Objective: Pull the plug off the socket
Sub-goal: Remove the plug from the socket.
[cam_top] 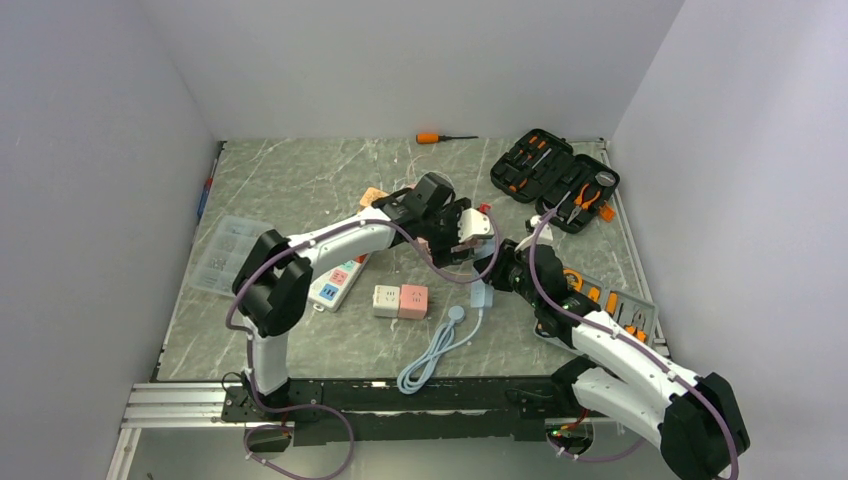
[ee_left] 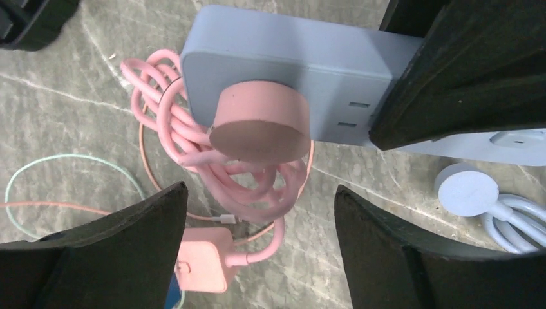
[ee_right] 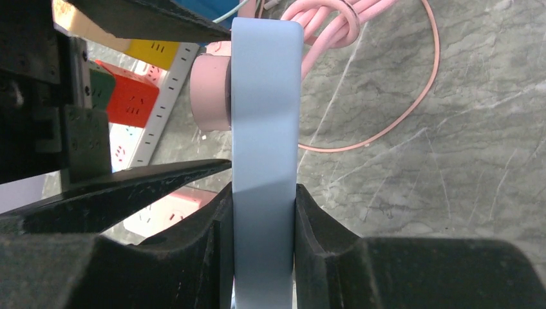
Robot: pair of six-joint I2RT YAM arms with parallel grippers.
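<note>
Left arm (cam_top: pixel 330 240): extended to table centre; left gripper (ee_left: pixel 259 190) spread wide, fingers either side of plug (ee_left: pixel 261 125).
Right arm (cam_top: pixel 600 330): reaching inward; right gripper (ee_right: pixel 264 193) clamped on socket (ee_right: pixel 264 96).
Socket: long axis along right fingers.
Plug: seated in socket face, facing left gripper.

Identify the socket (ee_left: pixel 290 61) by plain pale blue, the round plug (ee_left: pixel 261 125) seated in it by dusty pink, and the coiled cable (ee_left: pixel 193 148) just beyond the left gripper (ee_left: pixel 259 193) by the same pink. Read matte black on the fingers (ee_left: pixel 129 257) of that tool and of the right gripper (ee_right: pixel 263 193), with a red block (ee_right: pixel 129 96) and a yellow block (ee_right: pixel 154 51) on a white strip (ee_right: pixel 161 109) to the latter's left. Expect grey-green marbling with white veins on the table (ee_left: pixel 77 71) beneath both tools, and pale blue on the loose plug (ee_left: pixel 467 190) right of the left tool.
</note>
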